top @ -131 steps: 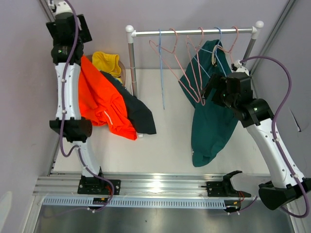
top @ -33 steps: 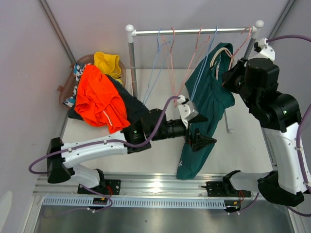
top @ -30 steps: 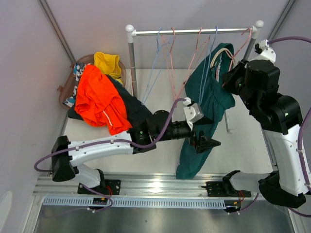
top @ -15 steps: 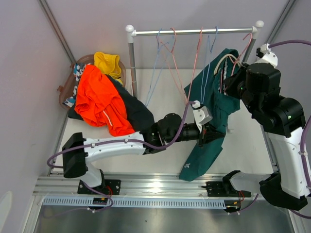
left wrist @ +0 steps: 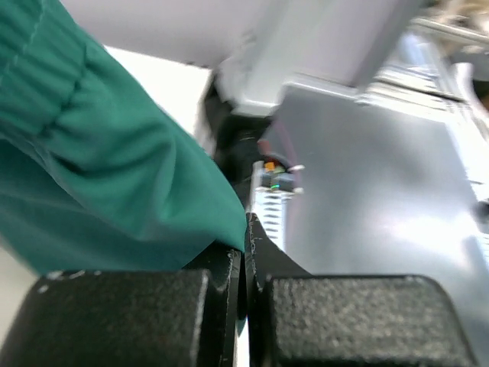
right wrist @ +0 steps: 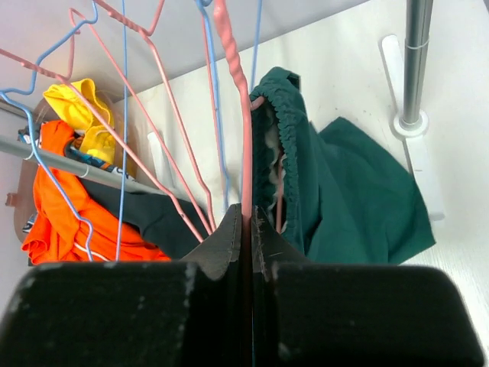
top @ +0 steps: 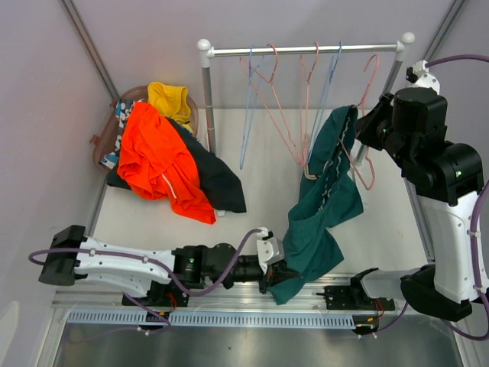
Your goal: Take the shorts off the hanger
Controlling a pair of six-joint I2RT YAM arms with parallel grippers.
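The teal shorts (top: pixel 325 200) hang by their waistband from a pink hanger (top: pixel 362 164) below the rail and trail down to the near edge. My left gripper (top: pixel 280 275) is low by the front rail, shut on the hem of the teal shorts (left wrist: pixel 114 176), with fabric pinched at the fingertips (left wrist: pixel 229 264). My right gripper (top: pixel 366 128) is up at the right post, shut on the pink hanger (right wrist: pixel 244 153) beside the gathered waistband (right wrist: pixel 286 145). Orange-red shorts (top: pixel 159 164), yellow shorts (top: pixel 170 99), dark shorts (top: pixel 218 180) and patterned shorts (top: pixel 122 115) lie piled at the left.
The rack's rail (top: pixel 306 50) carries several bare pink and blue hangers (top: pixel 267 99) between its left post (top: pixel 207 99) and right post (top: pixel 391 76). A basket (top: pixel 102 145) sits under the pile. The metal front rail (top: pixel 229 294) runs just under my left gripper.
My left gripper shut on the teal shorts and pulled back and down to the near edge, stretching them down from the hanger. The right gripper kept hold of the pink hanger.
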